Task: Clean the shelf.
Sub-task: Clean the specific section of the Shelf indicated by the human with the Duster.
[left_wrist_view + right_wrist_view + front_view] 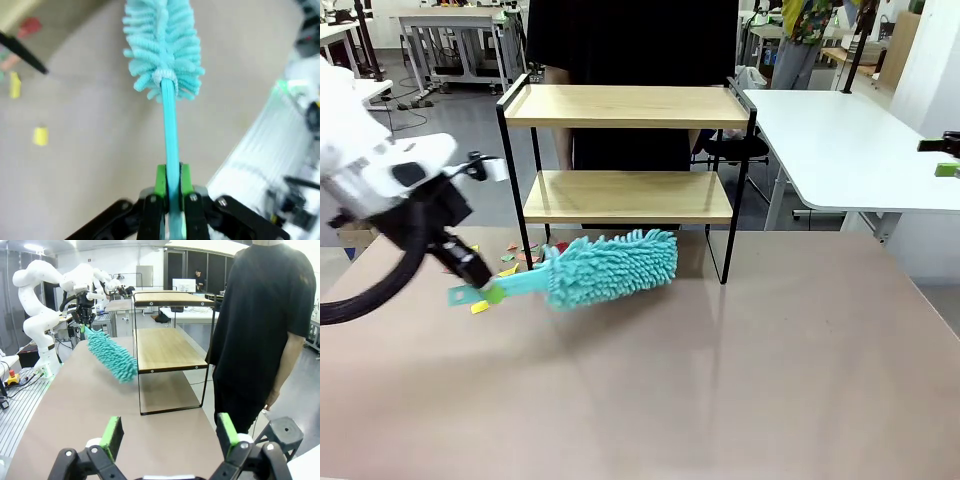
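The shelf (625, 195) stands mid-table, two light wooden boards on a thin black frame, and it also appears in the right wrist view (170, 347). My left gripper (488, 290) is shut on the thin handle of a turquoise fluffy duster (610, 268). The duster's head hangs just in front of the lower board's left end. In the left wrist view the green pads (160, 180) clamp the handle and the duster head (162, 45) points away. My right gripper (170, 437) is open with nothing in it, and it sits at the far right (945, 158).
Small coloured paper scraps (515, 255) lie on the table by the shelf's left legs, with yellow scraps (40, 135) among them. A person in black (265, 330) stands behind the shelf. A white side table (850, 150) stands at the right.
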Motion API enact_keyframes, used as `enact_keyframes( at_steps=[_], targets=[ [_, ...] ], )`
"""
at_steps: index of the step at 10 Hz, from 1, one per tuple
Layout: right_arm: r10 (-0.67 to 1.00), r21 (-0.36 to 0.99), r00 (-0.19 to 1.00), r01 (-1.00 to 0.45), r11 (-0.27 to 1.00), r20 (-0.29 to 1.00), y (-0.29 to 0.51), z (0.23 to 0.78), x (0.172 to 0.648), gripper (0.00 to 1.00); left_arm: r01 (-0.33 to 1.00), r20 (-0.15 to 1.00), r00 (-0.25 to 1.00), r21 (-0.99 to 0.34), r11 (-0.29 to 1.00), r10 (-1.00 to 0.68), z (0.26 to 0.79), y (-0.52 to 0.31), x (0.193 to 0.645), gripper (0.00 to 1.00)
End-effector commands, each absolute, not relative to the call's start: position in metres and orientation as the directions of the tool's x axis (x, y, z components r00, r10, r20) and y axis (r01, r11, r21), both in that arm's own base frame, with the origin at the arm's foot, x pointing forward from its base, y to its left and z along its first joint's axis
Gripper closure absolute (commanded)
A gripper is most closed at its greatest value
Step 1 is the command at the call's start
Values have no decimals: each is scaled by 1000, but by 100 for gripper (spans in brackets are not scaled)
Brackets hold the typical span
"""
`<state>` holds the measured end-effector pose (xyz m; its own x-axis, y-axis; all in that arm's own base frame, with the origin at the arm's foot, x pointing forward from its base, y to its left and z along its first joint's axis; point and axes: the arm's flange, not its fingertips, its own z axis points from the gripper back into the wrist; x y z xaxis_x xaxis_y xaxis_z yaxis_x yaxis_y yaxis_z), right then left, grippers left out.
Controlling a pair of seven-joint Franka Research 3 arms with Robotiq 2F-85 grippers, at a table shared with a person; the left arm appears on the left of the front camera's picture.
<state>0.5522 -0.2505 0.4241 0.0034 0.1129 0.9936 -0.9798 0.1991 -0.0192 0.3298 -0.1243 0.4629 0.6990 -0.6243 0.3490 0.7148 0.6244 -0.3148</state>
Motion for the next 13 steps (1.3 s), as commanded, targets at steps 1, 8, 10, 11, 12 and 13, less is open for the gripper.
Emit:
enact_keyframes(
  at_steps=[1,8,10,11,12,13],
  targets=[
    [114,-26,-4,-980,197,994,-249,428,553,0,712,278,701,-325,622,-657,471,-82,293,87],
    [114,-26,-4,-980,197,994,-249,428,553,0,627,34,772,-204,752,-634,625,-46,257,87],
    [114,-26,-4,-980,197,994,-249,428,553,0,627,-12,772,-147,765,-635,654,-56,252,87],
    [114,-26,-4,-980,197,994,-249,428,553,0,609,-31,785,-137,781,-618,661,-64,253,87],
    [114,-26,-4,-980,197,994,-249,428,553,0,610,-57,786,-86,788,-615,659,-74,251,87],
    [114,-26,-4,-980,197,994,-249,428,553,0,629,10,771,-162,760,-636,654,-59,249,87]
  ],
)
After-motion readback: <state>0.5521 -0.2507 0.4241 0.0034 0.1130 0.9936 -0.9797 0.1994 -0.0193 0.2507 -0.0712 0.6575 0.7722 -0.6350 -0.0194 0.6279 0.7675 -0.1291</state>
